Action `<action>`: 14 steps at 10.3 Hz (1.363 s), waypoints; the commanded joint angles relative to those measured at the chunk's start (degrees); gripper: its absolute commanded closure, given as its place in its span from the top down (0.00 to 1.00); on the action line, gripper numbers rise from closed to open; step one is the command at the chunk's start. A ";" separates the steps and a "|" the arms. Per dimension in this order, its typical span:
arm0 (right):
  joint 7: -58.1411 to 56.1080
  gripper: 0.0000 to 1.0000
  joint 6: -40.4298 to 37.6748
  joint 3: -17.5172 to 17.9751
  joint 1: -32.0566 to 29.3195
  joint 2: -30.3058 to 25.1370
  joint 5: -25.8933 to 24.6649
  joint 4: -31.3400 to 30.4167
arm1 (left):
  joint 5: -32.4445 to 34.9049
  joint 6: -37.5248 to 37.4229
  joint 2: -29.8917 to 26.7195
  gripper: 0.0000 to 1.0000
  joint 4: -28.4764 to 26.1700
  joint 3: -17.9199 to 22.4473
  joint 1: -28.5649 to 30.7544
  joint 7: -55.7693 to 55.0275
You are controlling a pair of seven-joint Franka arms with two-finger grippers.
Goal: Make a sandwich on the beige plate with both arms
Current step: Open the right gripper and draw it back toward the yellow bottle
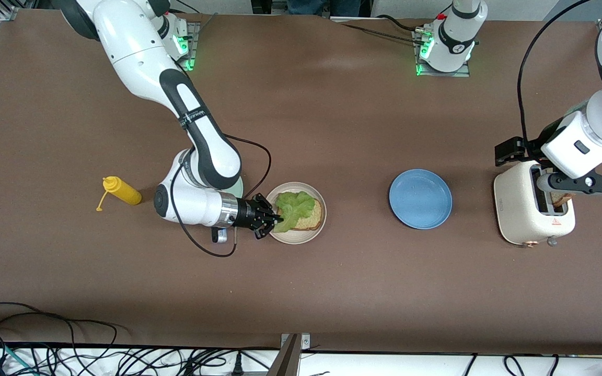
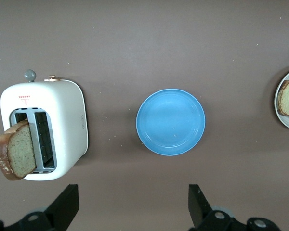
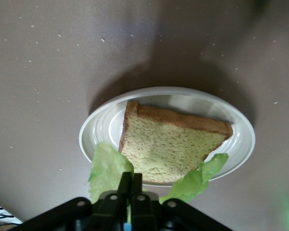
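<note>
Right tool (image 1: 275,219) | pinching lettuce (image 1: 294,207) | over beige plate (image 1: 297,239)

red toaster (image 2: 43,127) label, text illegible

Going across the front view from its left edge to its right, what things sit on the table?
Yellow squeeze bottle → beige plate holding bread slice and lettuce → blue plate → white toaster.

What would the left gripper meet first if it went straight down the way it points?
Probably the bare table top: the open left gripper hangs over the gap between the toaster and the blue plate. Depth is unclear.
</note>
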 commanded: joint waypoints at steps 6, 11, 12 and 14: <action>-0.06 1.00 0.32 -0.46 0.02 -0.71 -4.02 0.25 | -0.95 -0.08 -0.27 1.00 0.17 0.09 0.41 1.21; -4.51 1.00 -20.28 -9.67 -0.25 -12.12 -22.91 0.17 | -0.95 -0.08 -0.27 1.00 0.09 0.09 0.41 1.21; -10.63 1.00 -25.64 -13.00 -0.34 -14.58 -22.94 0.25 | -1.04 -0.08 -0.27 1.00 0.09 0.00 0.49 1.21; -25.65 1.00 -36.98 -20.81 -0.34 -17.85 -22.76 0.26 | -1.04 -0.08 -0.27 1.00 0.09 0.09 0.58 1.73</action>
